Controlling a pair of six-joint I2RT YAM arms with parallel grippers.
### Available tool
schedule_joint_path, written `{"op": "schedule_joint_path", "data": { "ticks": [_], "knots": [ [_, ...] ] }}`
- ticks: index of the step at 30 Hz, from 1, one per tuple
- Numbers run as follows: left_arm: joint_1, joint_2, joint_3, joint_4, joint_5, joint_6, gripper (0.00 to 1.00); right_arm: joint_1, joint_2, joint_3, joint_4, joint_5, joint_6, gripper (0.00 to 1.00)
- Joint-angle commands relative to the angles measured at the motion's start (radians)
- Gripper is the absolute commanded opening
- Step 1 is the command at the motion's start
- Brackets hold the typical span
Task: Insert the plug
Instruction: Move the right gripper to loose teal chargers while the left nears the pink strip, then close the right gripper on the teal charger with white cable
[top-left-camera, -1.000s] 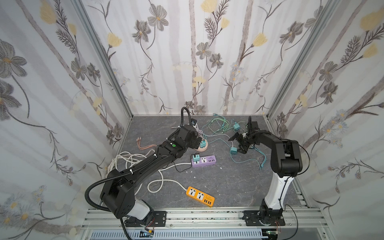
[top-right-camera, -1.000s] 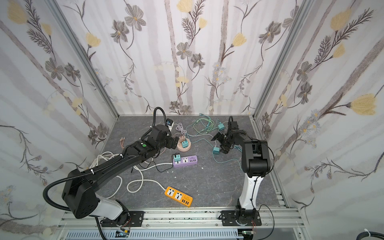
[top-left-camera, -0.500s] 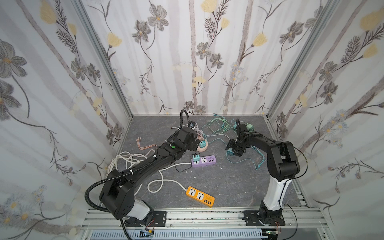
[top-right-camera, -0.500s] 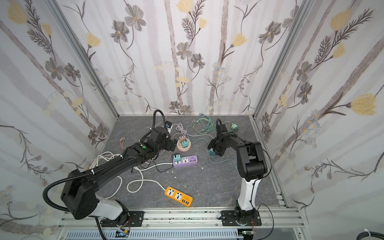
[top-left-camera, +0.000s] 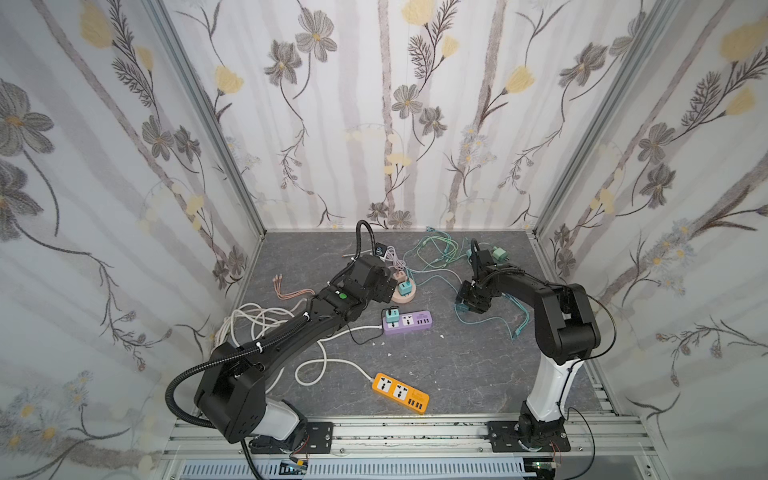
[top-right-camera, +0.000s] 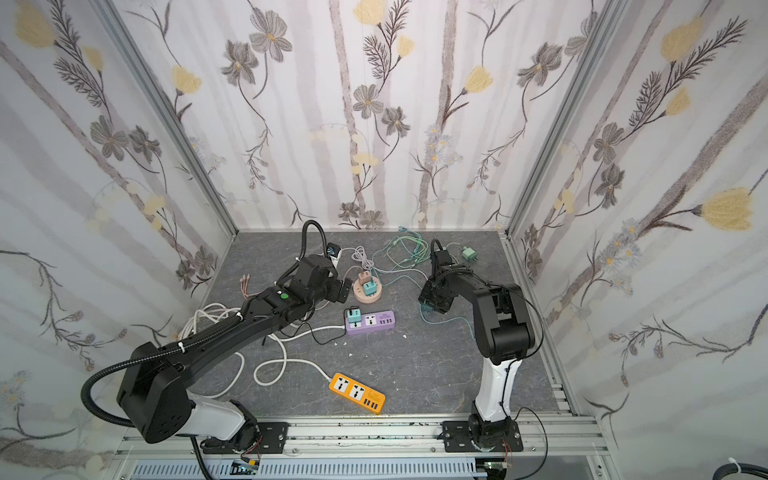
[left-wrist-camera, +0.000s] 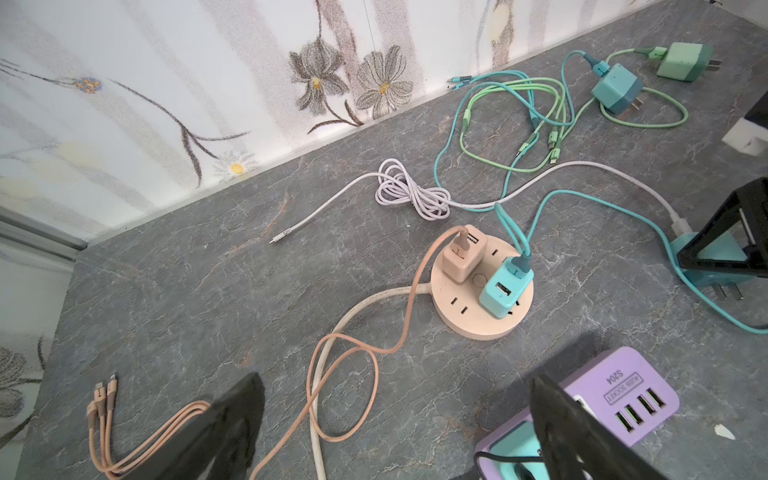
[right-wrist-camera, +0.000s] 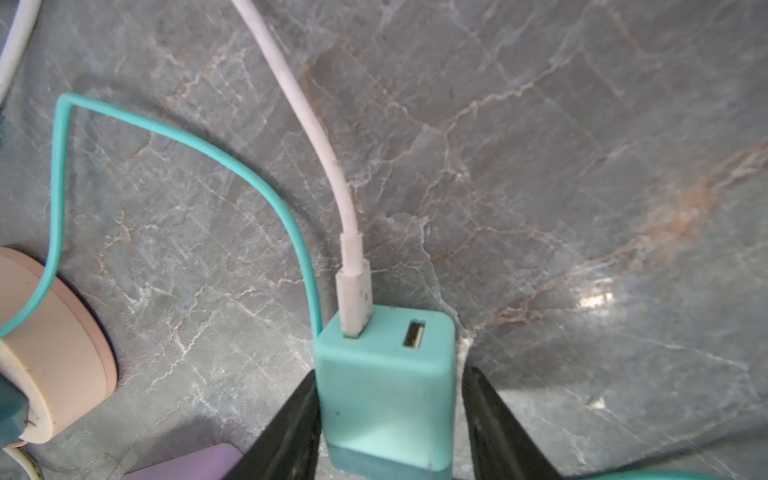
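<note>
The plug (right-wrist-camera: 384, 386) is a teal cube charger with a white cable (right-wrist-camera: 353, 266) in one of its two ports. It lies on the grey floor, prongs showing in the left wrist view (left-wrist-camera: 729, 291). My right gripper (right-wrist-camera: 390, 372) straddles it: one finger touches its side and a thin gap shows at the other. In both top views that gripper (top-left-camera: 471, 301) (top-right-camera: 432, 305) is low, right of centre. My left gripper (left-wrist-camera: 397, 380) stands wide open and empty over a peach cable, beside the round pink socket (top-left-camera: 403, 297) and the purple power strip (top-left-camera: 409, 323).
The round socket (left-wrist-camera: 482, 303) holds a pink and a teal charger. The purple strip (left-wrist-camera: 623, 395) has a teal charger in it. An orange strip (top-left-camera: 401, 392) lies at the front. Loose green and teal chargers (left-wrist-camera: 681, 62) and tangled cables (left-wrist-camera: 519, 124) lie by the back wall.
My right arm swung from the back right toward the centre and came down over the teal plug, its jaws narrowing around it. The left arm stayed where it was.
</note>
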Motion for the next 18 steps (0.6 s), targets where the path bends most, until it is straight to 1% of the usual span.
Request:
{"op": "schedule_joint_path", "data": {
  "ticks": [1,3,5,11,13,18],
  "knots": [
    [0.002,0.002,0.007,0.019,-0.005,-0.017,1.0,0.004,-0.013,-0.013,-0.03,0.043,-0.014,0.48],
    [0.003,0.003,0.011,0.014,-0.006,-0.016,1.0,0.004,-0.048,-0.03,-0.014,0.072,-0.015,0.42],
    [0.004,0.002,0.014,0.01,0.005,-0.019,1.0,0.004,-0.09,-0.042,-0.004,0.097,-0.022,0.4],
    [0.009,0.019,0.049,-0.027,0.058,-0.048,1.0,0.007,-0.255,-0.077,0.045,0.165,-0.09,0.39],
    [0.009,0.02,0.056,-0.028,0.101,-0.06,1.0,0.012,-0.306,-0.093,0.076,0.162,-0.136,0.39],
    [0.008,0.048,0.122,-0.072,0.283,-0.124,1.0,0.055,-0.467,-0.185,0.222,0.176,-0.261,0.38]
  ]
}}
